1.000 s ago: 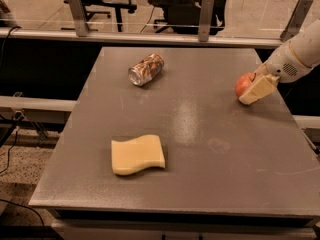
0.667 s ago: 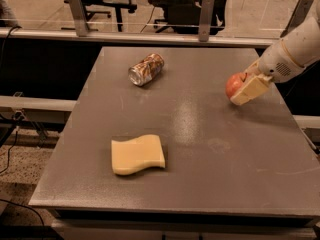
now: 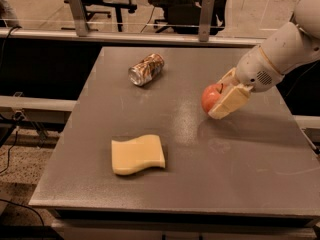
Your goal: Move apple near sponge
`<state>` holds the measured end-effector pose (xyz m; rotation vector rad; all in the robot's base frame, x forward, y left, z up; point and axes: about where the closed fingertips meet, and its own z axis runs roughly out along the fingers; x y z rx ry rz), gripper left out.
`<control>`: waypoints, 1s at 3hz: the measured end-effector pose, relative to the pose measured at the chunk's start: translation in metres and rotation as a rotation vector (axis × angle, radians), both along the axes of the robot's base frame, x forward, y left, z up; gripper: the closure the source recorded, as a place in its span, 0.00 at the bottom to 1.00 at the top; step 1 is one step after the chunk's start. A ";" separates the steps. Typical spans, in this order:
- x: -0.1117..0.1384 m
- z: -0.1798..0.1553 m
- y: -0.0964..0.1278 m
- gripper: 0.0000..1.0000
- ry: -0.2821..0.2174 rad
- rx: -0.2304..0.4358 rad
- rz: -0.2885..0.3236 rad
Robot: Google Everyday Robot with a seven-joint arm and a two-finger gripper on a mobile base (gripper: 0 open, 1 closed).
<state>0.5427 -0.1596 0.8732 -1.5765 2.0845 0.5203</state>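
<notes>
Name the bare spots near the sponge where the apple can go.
Bare table lies right of the sponge, out to the right edge, and between sponge and can. The strip in front of the sponge is narrow. The crowded spot is the right side, where the end effector holds the apple.

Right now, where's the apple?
In the camera view, the apple is in the gripper at the right part of the table, right of the crushed can and well up-right of the sponge.

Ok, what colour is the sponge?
Plain pale yellow sponge, seen in the camera view. The claw holds the apple at the right of the table.
</notes>
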 end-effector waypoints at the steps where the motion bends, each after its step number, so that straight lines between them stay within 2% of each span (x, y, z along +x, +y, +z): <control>1: -0.021 0.000 0.024 1.00 0.011 0.014 0.070; 3: -0.046 -0.015 0.051 1.00 0.013 -0.020 0.169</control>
